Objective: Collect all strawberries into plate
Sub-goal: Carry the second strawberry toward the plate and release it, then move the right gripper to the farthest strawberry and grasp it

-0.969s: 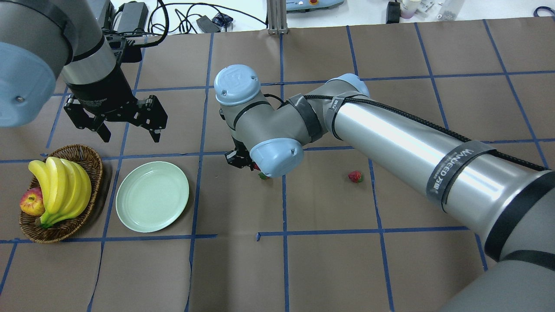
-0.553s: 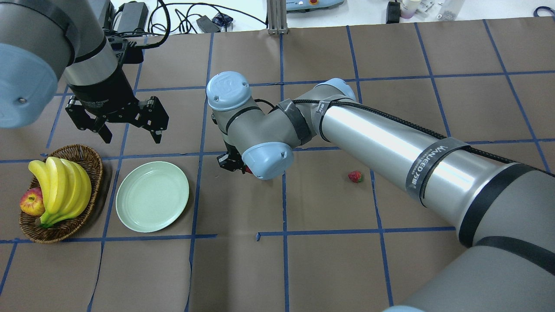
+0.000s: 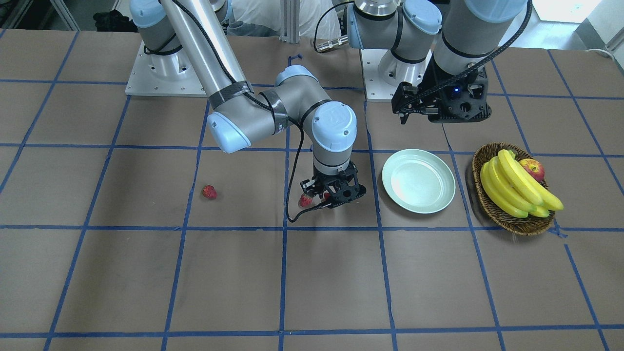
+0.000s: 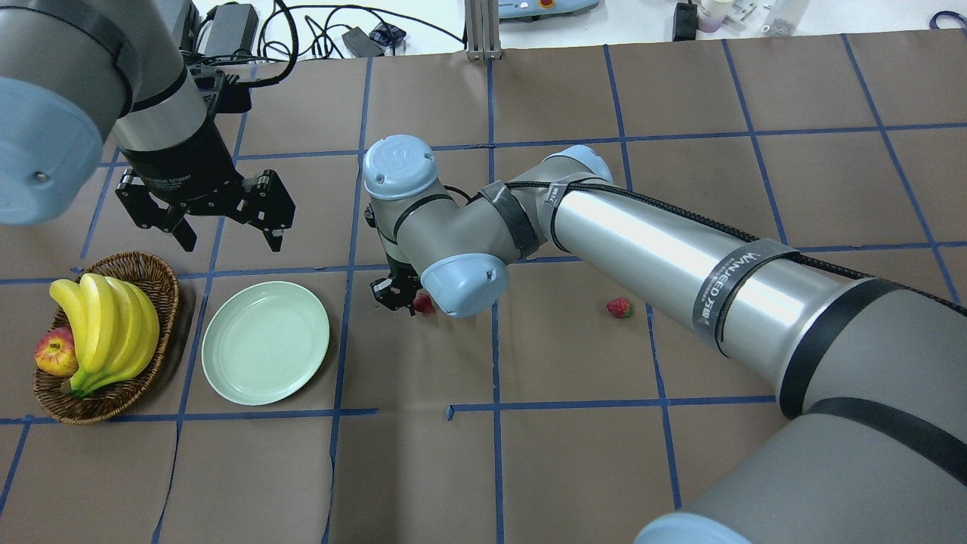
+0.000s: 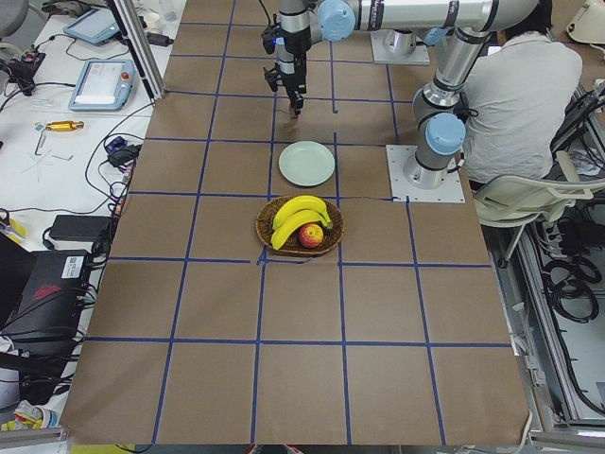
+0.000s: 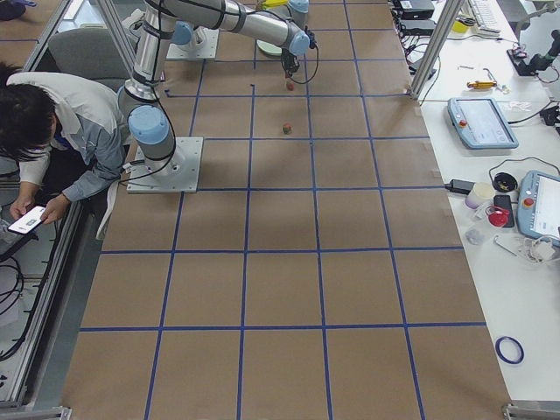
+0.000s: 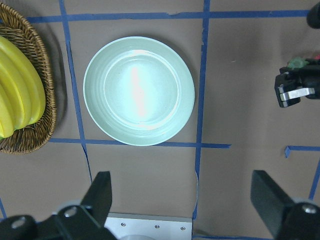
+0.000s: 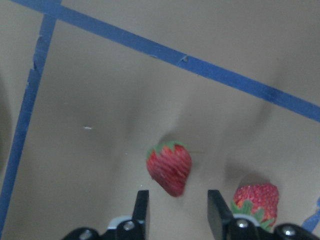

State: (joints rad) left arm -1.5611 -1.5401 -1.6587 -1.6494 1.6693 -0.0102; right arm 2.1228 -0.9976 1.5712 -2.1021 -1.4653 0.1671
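Note:
My right gripper [image 8: 175,197] is letting go of a red strawberry [image 8: 169,169] just above the brown table, right of the plate in the overhead view. A second strawberry [image 8: 256,199] lies on the table close beside it, showing as the berry [image 3: 305,200] in the front view; the arm's elbow hides it from overhead. A third strawberry [image 4: 619,307] lies alone further right. The pale green plate [image 4: 264,342] holds nothing. My left gripper [image 4: 229,240] hangs open and empty above the table, behind the plate and basket.
A wicker basket [image 4: 162,272] with bananas [image 4: 106,325] and an apple [image 4: 54,353] stands left of the plate. Cables and devices lie beyond the table's far edge. A person [image 5: 520,95] sits by the robot's base.
My right gripper has moved left toward the plate, carrying the strawberry with it and leaving the second one behind. The left gripper has barely moved.

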